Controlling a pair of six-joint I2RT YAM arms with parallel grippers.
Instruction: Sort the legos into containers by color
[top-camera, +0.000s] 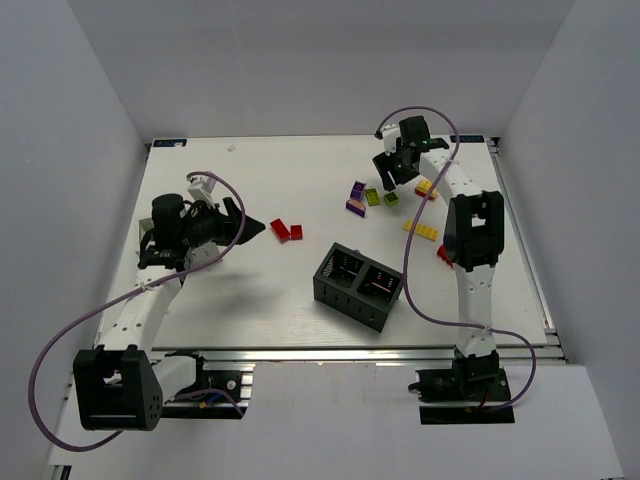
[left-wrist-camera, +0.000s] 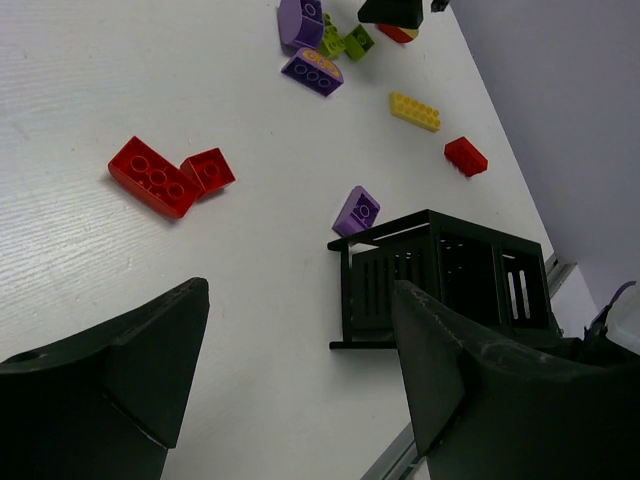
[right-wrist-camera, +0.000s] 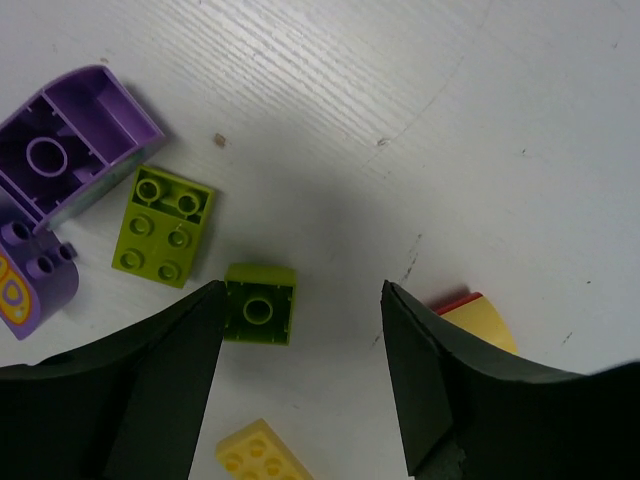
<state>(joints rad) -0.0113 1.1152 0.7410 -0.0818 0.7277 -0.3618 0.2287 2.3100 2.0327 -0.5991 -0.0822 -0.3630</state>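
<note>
My right gripper (top-camera: 392, 176) (right-wrist-camera: 302, 295) is open, low over the table at the far right. An upturned lime green brick (right-wrist-camera: 259, 303) lies just inside its left finger (right-wrist-camera: 170, 380). A second lime brick (right-wrist-camera: 163, 225) and two purple bricks (right-wrist-camera: 70, 140) (right-wrist-camera: 25, 275) lie to the left, a yellow brick (right-wrist-camera: 262, 455) nearer me. My left gripper (top-camera: 245, 222) (left-wrist-camera: 300, 300) is open and empty, facing two red bricks (top-camera: 286, 230) (left-wrist-camera: 150, 178). The black two-cell box (top-camera: 360, 287) (left-wrist-camera: 440, 270) stands mid-table with something red in its right cell. A purple brick (left-wrist-camera: 357, 210) lies by it.
A yellow brick (top-camera: 421, 230) and a red brick (top-camera: 444, 254) lie by the right arm's link. A red-and-yellow piece (right-wrist-camera: 475, 315) sits behind the right finger. A white boxlike thing (top-camera: 204, 185) shows behind the left arm, mostly hidden. Walls enclose the table.
</note>
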